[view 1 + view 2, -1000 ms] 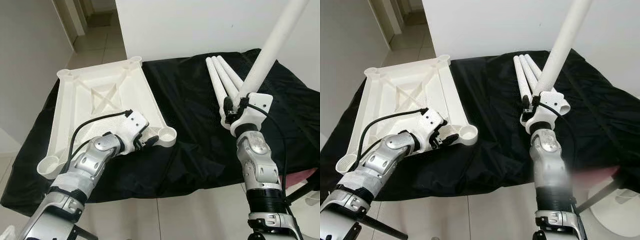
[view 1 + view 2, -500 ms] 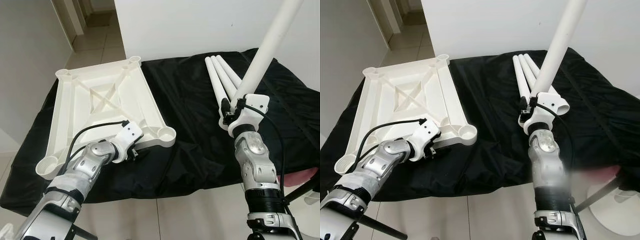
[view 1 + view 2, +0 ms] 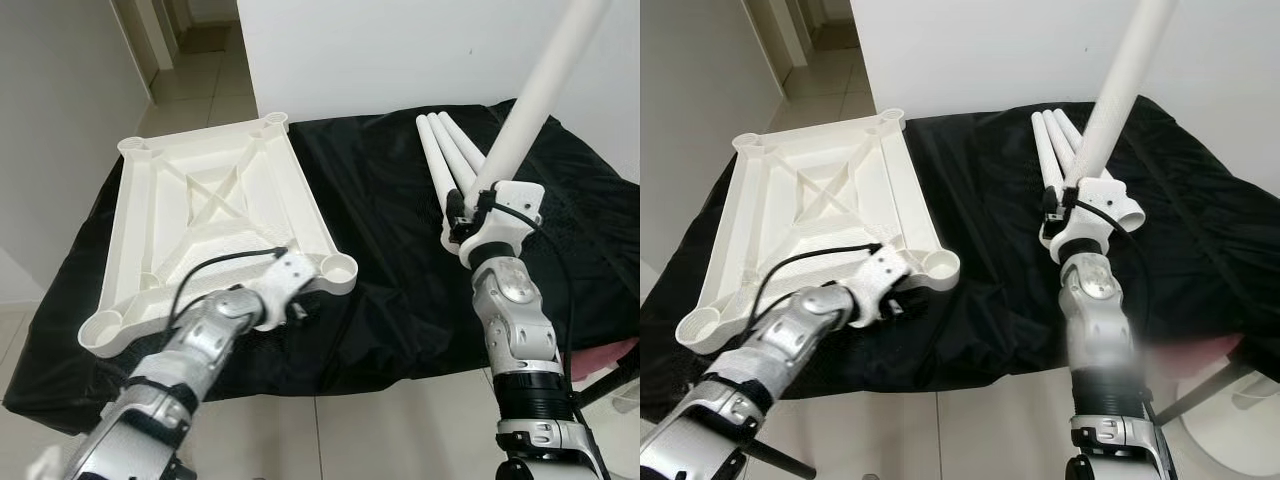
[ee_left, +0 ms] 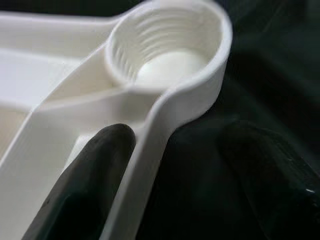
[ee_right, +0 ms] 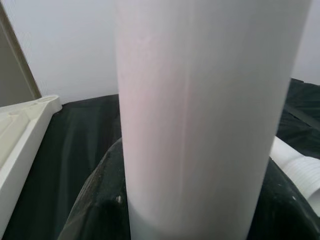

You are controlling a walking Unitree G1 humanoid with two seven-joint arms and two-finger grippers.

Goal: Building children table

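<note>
— White plastic everywhere: from the head we see the upturned tabletop (image 3: pixel 210 215) on black cloth (image 3: pixel 380 230), three spare legs (image 3: pixel 447 160) beyond it.
— No writing we can read. Our left gripper (image 3: pixel 296 306) sits at the near corner socket (image 3: pixel 339 268).
— At the left wrist, one finger (image 4: pixel 85 185) lies inside the rim, the other outside, spread around it.
— At the right wrist, our right gripper (image 3: pixel 470 205) is clamped around the raised leg (image 5: pixel 210 110).

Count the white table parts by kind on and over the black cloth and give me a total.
Upturned tabletop: 1
Table legs lying on the cloth: 3
Table leg held upright in the right pincer: 1
Total: 5
</note>
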